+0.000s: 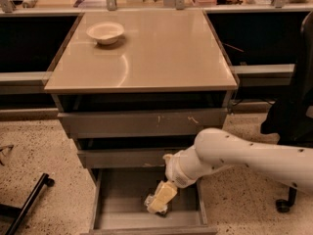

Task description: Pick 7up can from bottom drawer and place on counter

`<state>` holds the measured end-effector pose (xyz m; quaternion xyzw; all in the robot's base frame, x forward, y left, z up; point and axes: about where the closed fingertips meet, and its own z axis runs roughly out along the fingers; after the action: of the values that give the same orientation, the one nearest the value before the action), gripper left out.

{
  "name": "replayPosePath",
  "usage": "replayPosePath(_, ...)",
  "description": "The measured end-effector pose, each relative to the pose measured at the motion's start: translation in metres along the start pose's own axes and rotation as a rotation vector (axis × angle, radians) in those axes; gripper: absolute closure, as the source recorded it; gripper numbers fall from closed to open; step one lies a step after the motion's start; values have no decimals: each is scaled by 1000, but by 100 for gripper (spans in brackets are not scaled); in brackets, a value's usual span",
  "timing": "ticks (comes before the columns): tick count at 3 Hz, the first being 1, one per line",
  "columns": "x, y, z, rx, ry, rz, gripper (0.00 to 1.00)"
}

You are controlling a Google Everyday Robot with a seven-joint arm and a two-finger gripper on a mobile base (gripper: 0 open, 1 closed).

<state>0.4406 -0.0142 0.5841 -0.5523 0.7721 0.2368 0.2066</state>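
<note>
At the far left, one black bar (27, 202) lies slantwise on the speckled floor. One white bowl (105, 32) stands near the back left corner of the glossy tan bench (146, 62), which tops a grey cabinet of three drawers. The two shallow drawers (142, 124) sit above. The bottom drawer (117, 199), the deepest, is pulled out, with its grey inside on view. One 7up can (148, 201) lies in that drawer, right of the middle. Only light, shiny bits of it show, so its label cannot be read. One yellowish hand (160, 199) slants down over the can and hides most of it. I cannot tell whether the hand is released or clenched. Its white arm (244, 155) reaches in from the right. A black chair (293, 102) stands at the right edge.
</note>
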Motion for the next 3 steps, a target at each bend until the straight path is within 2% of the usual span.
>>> replayPosePath(1,21,3,65,-41,-113,106,0)
replayPosePath(2,44,0,108,-57,-196,199,0)
replayPosePath(3,51,7,122,-83,-200,221,0)
